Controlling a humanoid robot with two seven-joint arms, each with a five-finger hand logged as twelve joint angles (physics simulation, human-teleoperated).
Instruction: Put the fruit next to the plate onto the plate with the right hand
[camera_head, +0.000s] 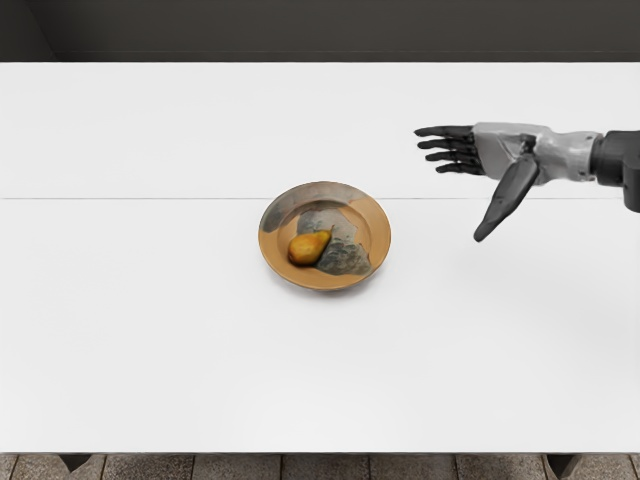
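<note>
Orange-brown, the pear (309, 246) lies on its side inside the plate (378, 228), a little left of its middle, near the centre of the frame on the white desk (150, 330). Judged from that, the task looks done. At the upper right, the right hand (488, 152) hovers well apart from the plate, fingers spread, thumb hanging down, holding nothing, probably because the fruit needs no more support.

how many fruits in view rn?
1. A pear lies on the brown plate, left of the plate's centre. The open right hand holds nothing, and no fruit shows elsewhere on the table.
</note>
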